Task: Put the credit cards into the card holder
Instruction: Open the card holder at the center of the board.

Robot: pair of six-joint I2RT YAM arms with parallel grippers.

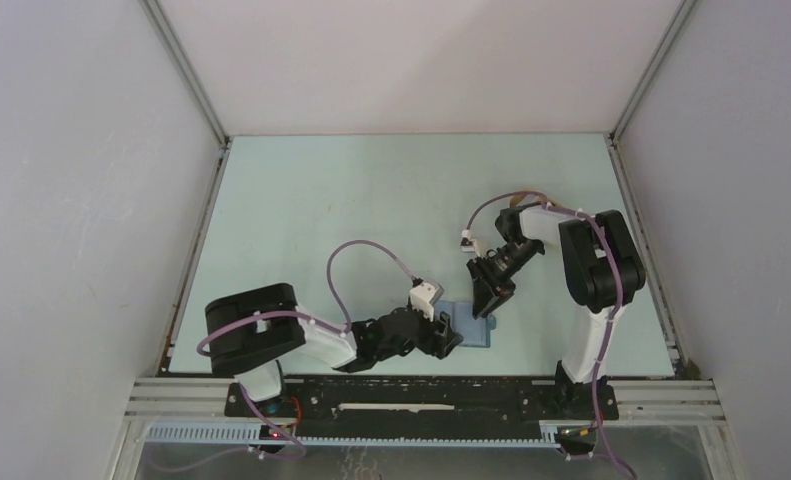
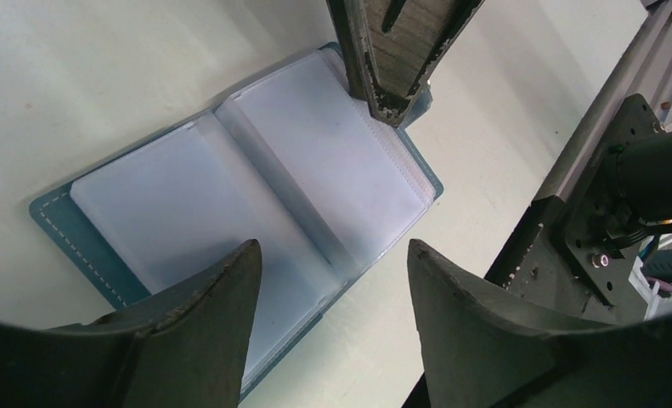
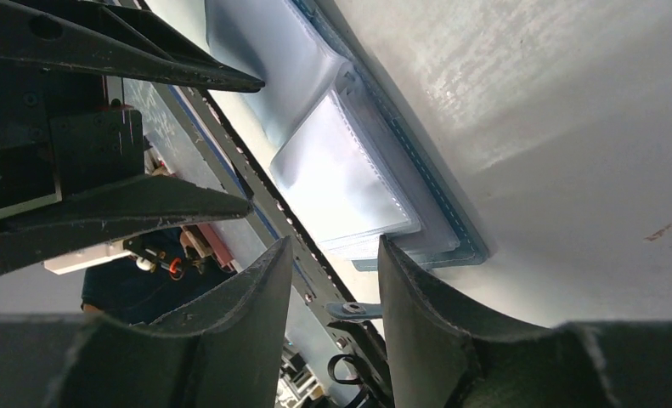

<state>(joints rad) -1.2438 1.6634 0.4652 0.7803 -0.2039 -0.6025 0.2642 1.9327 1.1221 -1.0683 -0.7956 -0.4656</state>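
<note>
The teal-blue card holder (image 1: 474, 326) lies open flat near the table's front edge, its clear inner sleeves (image 2: 256, 195) facing up. It also shows in the right wrist view (image 3: 349, 170), with its snap tab (image 3: 353, 310) sticking out. No loose credit card shows in any view, and I cannot tell whether the sleeves hold one. My left gripper (image 1: 449, 340) is open and empty just above the holder's near edge (image 2: 332, 246). My right gripper (image 1: 488, 305) is open and empty, with its fingertips (image 2: 392, 102) at the holder's far right corner (image 3: 334, 242).
The black and aluminium front rail (image 1: 421, 385) runs right beside the holder, and it also shows in the left wrist view (image 2: 587, 195). White enclosure walls (image 1: 91, 200) close the table on three sides. A sliver of something tan (image 1: 514, 201) shows behind the right arm.
</note>
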